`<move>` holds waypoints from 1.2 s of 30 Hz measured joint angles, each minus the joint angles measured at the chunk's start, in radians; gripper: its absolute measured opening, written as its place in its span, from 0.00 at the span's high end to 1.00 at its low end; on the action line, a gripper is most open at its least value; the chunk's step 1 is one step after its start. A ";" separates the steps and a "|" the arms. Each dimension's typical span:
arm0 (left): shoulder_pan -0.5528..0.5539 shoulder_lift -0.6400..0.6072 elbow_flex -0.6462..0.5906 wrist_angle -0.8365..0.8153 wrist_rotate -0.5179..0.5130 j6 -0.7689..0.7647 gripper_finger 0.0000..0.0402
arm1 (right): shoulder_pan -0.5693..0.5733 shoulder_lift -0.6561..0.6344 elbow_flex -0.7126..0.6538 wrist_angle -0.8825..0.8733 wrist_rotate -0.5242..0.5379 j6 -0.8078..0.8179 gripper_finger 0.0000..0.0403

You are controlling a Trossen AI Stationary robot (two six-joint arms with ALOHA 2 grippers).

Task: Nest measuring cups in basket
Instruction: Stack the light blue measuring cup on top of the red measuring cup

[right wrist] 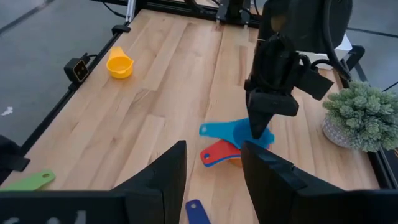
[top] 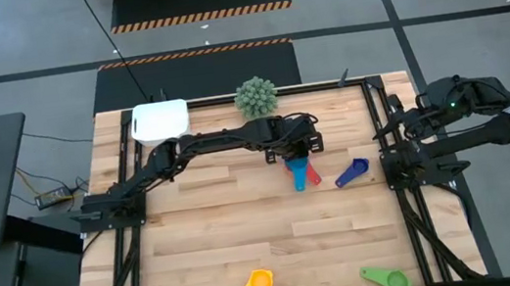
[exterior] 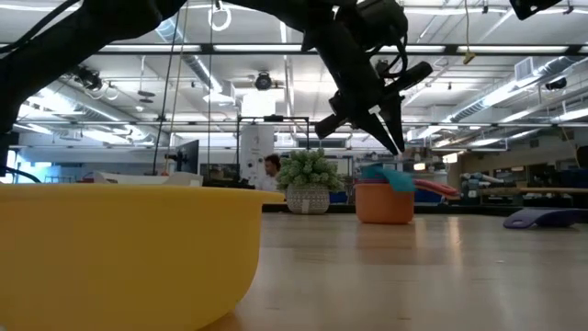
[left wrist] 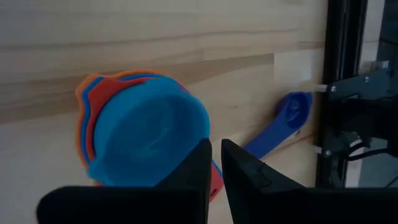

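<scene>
- Yellow measuring cup (top: pixel 254 285) sat at the lower centre of the high view, green measuring cup (top: pixel 386 277) at its lower right; both lay well apart from everything else.
- Stacked cups (top: pixel 299 169) stood at mid-frame: light blue cup (left wrist: pixel 149 140) nested uppermost, red cup (right wrist: pixel 216 153) beneath, orange cup (exterior: pixel 383 203) outermost.
- Left gripper (top: pixel 298 153) hung just above the stack, fingers (left wrist: pixel 186 180) nearly closed with a slim gap, grasping nothing visible.
- Dark blue measuring cup (top: pixel 352 173) lay alone just right of the stack.
- Right gripper (right wrist: pixel 211 168) waited by the right table edge, fingers spread and empty.
- Basket (top: pixel 160 120) sat in the upper left of the high view beside the plant (top: pixel 256 96); no cups showed in it.
- Risk, as judged: the loosely fanned stack could separate or tip if pinched by one rim or handle.
</scene>
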 joint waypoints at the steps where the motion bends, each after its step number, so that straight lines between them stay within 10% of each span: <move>1: 0.000 0.000 0.000 0.001 0.000 0.000 0.89 | 0.000 0.000 0.000 0.000 0.000 0.000 0.60; 12: 0.000 -0.016 0.000 0.024 0.257 0.192 0.95 | 0.000 0.000 0.000 0.000 0.001 0.058 0.60; 18: -0.042 -0.034 0.002 -0.238 0.287 0.313 0.99 | 0.000 0.002 -0.003 0.005 0.009 0.104 0.60; 24: -0.103 -0.037 0.000 -0.491 0.248 0.422 0.99 | 0.000 0.004 -0.110 0.059 0.127 0.189 0.60; 36: -0.150 0.000 0.000 -0.373 -0.030 0.534 1.00 | -0.003 0.087 -0.411 0.428 0.210 0.385 0.60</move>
